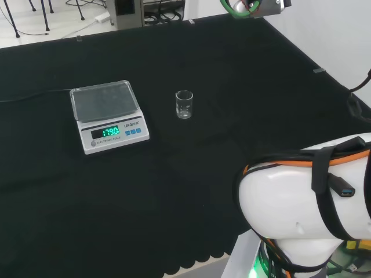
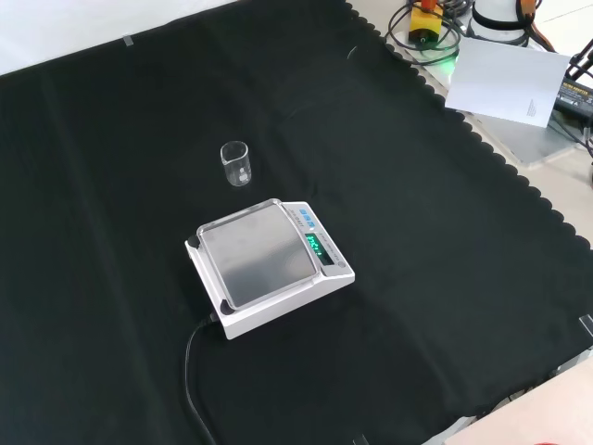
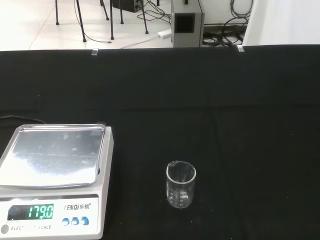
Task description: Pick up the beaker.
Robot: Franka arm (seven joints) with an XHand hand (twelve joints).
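Standing upright on the black cloth of the bench [image 1: 174, 191], the small clear beaker [image 1: 184, 105] sits just right of a white scale [image 1: 108, 117] in the head view, apart from it; it looks empty, though clear glass is hard to judge; how the fingers stand, I cannot tell.

The table [image 1: 174, 208] is covered with a black cloth [image 2: 445, 278] whose near edge is scalloped in the head view. Two things stand directly on the cloth. A small clear beaker [image 1: 184, 105] stands upright and looks empty. A white scale [image 1: 108, 116] with a steel pan and a lit green display sits to its left in the head view, near it but apart. A dark cable [image 2: 195, 380] runs from the scale across the cloth.
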